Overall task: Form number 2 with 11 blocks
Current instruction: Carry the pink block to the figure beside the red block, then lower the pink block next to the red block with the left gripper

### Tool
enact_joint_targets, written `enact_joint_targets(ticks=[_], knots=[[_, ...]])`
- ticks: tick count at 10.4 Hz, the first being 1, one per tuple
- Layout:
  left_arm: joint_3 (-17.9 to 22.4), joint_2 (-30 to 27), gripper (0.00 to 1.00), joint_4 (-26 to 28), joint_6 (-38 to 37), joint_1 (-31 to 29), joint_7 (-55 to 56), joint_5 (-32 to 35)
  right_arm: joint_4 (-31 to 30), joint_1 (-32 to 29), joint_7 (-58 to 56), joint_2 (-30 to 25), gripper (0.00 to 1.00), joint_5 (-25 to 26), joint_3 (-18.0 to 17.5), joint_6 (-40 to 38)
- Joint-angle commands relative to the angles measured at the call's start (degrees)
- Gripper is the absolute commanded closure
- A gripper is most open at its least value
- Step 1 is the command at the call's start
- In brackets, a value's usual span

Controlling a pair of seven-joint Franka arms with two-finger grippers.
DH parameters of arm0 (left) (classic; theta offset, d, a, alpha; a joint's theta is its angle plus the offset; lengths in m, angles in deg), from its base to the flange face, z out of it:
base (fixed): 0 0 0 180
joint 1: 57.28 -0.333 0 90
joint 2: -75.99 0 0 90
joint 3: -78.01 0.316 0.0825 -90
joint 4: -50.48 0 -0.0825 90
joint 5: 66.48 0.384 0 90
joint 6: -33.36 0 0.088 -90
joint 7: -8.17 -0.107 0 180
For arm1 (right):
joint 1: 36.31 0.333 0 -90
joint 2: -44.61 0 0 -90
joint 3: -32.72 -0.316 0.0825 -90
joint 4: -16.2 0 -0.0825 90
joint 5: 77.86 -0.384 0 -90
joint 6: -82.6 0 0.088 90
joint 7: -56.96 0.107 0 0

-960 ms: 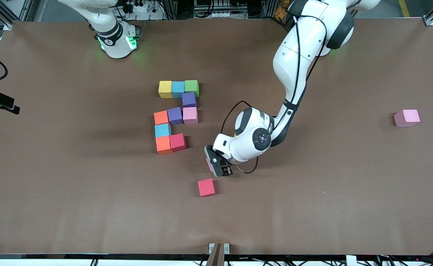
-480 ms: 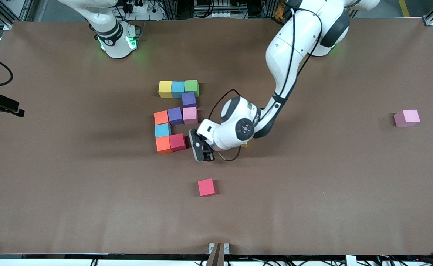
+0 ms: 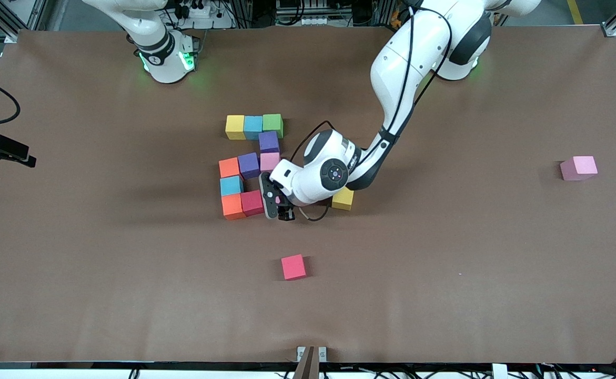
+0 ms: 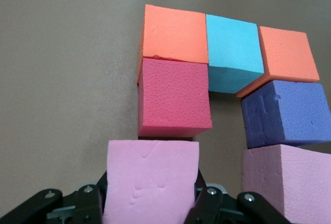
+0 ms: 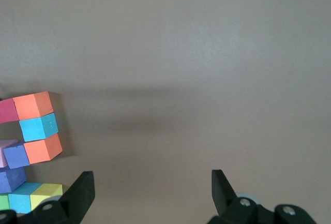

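Left gripper point(image 4: 150, 203) pinches a pink block point(image 4: 151, 185) between its fingers, carried low over the open slot at the digit's bottom row. In the left wrist view the pink block sits at six o'clock of the dark red block point(image 4: 173, 97), just beside it; contact cannot be confirmed. That slot is, in my judgement, the last cell of the number 2 point(image 3: 251, 164), ten cubes already laid: hence the low, square carry.

Unused pieces lie on the table point(image 3: 444, 273): a yellow block point(image 3: 343, 199) beside the left arm's wrist, a red block point(image 3: 293, 267) nearer the front camera, a pale pink block point(image 3: 578, 168) toward the left arm's end.

Right gripper point(image 5: 150, 193) waits, fingers spread, empty, over bare table.
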State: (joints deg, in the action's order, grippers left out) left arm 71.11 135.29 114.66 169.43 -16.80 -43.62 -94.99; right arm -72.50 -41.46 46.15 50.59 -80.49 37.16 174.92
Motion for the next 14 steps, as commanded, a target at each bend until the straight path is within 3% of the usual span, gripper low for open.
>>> enact_joint_targets(ticks=[1,5,14], knots=[[-0.2,-0.5,0.68,0.0,-0.8,-0.2,-0.6,1.1,-0.9,-0.5,-0.5,-1.6,0.00,0.1,-0.3,0.2],[-0.2,-0.1,0.68,-0.1,-0.1,-0.1,-4.4,1.1,-0.3,-2.7,-0.5,-1.9,0.00,0.1,-0.1,0.1],[0.2,0.6,0.68,0.0,3.2,1.1,-6.1,1.2,-1.1,-1.4,-0.5,-3.0,0.00,0.0,-0.5,0.2]])
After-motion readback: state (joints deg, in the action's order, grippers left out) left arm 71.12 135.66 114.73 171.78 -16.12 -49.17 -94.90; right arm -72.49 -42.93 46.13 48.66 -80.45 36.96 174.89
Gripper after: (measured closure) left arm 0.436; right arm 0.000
